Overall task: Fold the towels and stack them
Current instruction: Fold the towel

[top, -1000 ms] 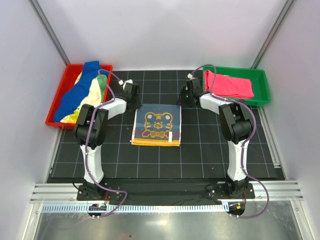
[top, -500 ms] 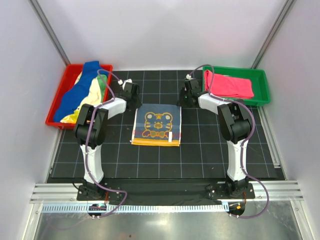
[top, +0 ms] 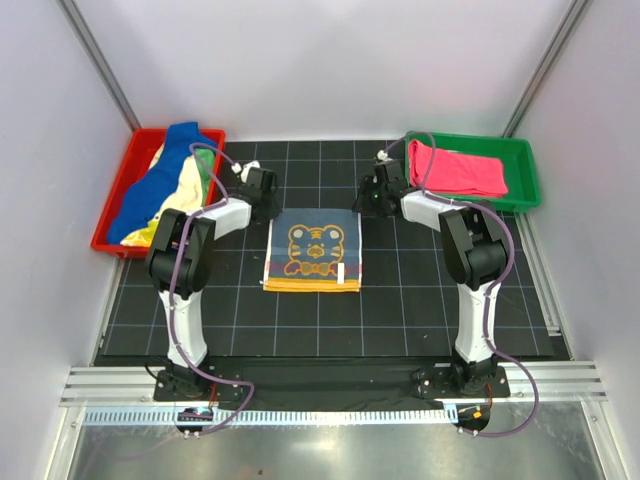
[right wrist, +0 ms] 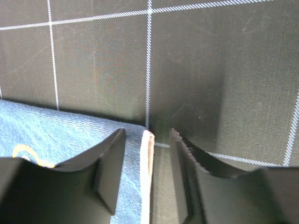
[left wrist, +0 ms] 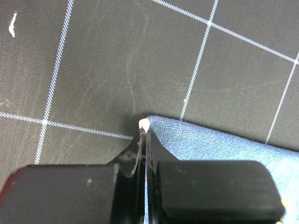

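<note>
Wider than a second ago, the right gripper point(right wrist: 147, 135) stands open astride one far corner of the limp blue-and-orange tiger-print cloth towel point(top: 313, 250); the left gripper point(left wrist: 144, 133) pinches the other.

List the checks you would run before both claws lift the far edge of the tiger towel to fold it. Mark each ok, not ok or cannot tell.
1. Left claw shut on the far left corner of the tiger towel: ok.
2. Right claw shut on the far right corner: not ok, its jaws stand open astride the edge.
3. Towel lying flat on the mat: ok.
4. Near edge free of both arms: ok.
5. Left grip firm enough to lift: cannot tell.
</note>
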Controlling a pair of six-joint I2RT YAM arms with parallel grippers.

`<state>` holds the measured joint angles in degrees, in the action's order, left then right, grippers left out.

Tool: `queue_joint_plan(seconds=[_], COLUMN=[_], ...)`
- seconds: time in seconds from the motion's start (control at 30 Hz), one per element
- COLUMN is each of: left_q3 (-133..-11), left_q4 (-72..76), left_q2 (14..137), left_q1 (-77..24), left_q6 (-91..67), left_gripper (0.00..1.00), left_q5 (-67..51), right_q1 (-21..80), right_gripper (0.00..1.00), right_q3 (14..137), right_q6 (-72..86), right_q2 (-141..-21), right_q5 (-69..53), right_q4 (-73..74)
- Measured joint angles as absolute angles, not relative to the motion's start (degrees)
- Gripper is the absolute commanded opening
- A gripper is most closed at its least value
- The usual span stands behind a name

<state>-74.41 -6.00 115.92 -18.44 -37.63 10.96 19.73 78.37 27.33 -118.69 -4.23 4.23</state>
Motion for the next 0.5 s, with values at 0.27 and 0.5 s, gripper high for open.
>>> queue_joint_plan(seconds=[0.27, 0.5], left_q3=[-74.46, -74.70], left_q4=[-6.04, -6.07], left_q2=[115.94, 116.11], left_q1=[-18.06, -17.91], left_q6=[-38.37, -38.54], left_gripper=[0.00, 0.00], left_q5=[10.76, 10.41], right_q1=[19.38, 19.53], right_gripper=[0.43, 0.42], right_q3=[77.58, 76.58], right_q6=[27.16, 26.70], right_q2=[-118.63, -118.13], right_q5=[-5.65, -6.15], right_q4=[3.38, 2.39])
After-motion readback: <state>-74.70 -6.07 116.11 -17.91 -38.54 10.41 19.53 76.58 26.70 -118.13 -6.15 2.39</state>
